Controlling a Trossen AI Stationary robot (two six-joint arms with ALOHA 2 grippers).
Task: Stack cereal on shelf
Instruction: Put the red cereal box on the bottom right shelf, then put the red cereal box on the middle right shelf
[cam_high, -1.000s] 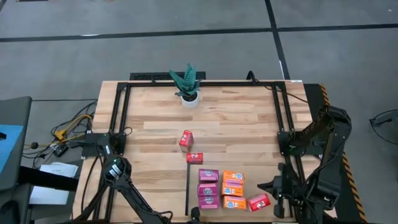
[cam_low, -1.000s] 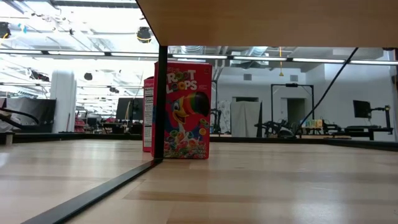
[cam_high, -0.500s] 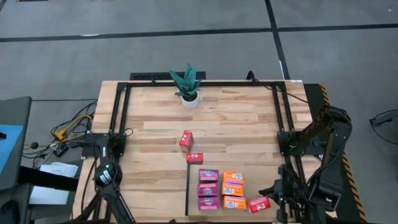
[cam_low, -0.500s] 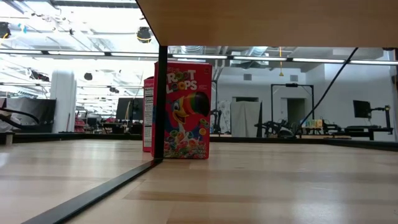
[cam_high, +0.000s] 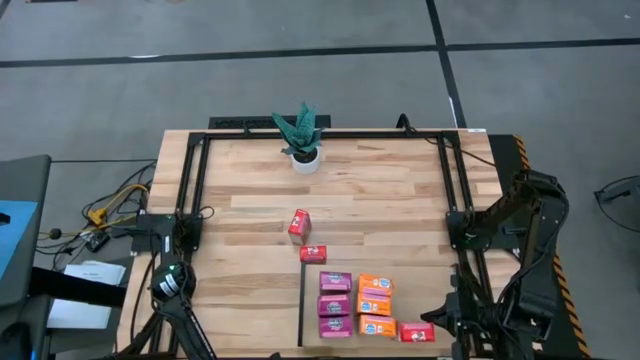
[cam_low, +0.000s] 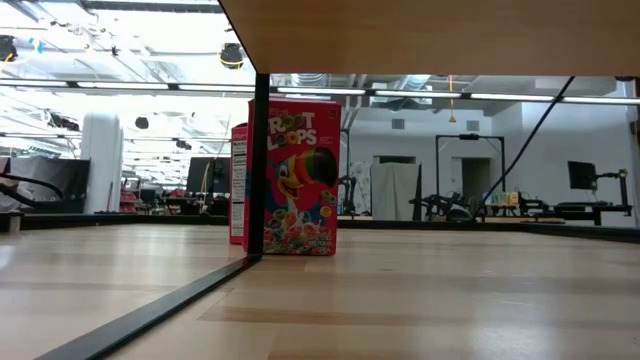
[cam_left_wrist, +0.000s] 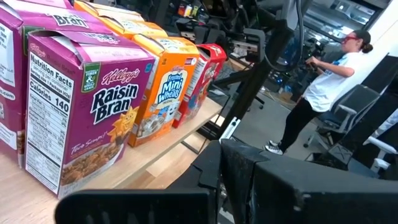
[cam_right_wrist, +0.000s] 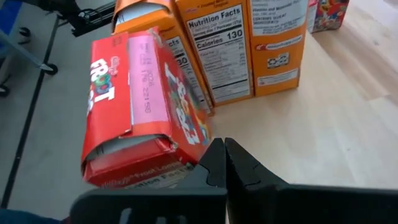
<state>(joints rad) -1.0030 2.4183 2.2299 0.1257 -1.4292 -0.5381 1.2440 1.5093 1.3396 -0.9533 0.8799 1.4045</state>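
While the shelf (cam_high: 340, 300), a light wood panel edged by a black strip at the near middle of the table (cam_high: 250, 200), holds most of the cereal, two red boxes stand outside it: one (cam_high: 298, 224) near the table's centre and another (cam_high: 313, 254) just beyond the panel's far left corner. On the panel, three magenta boxes (cam_high: 334, 303) form a column with three orange boxes (cam_high: 375, 304) touching on their right, and a third red box (cam_high: 417, 332) stands squared up against the nearest orange one at the near right. The right gripper (cam_right_wrist: 225, 163) sits just beside this red box with its fingers pressed together, holding nothing. The left gripper (cam_left_wrist: 217, 180) is off the table's near left edge, fingers together and empty, looking across at the magenta row. A potted plant (cam_high: 302, 135) stands at the far edge. A person (cam_left_wrist: 323, 81) stands in the room beyond. Compared with a second ago, the third red box has shifted slightly nearer, the right gripper following it, and the left arm has drawn back from over the table.
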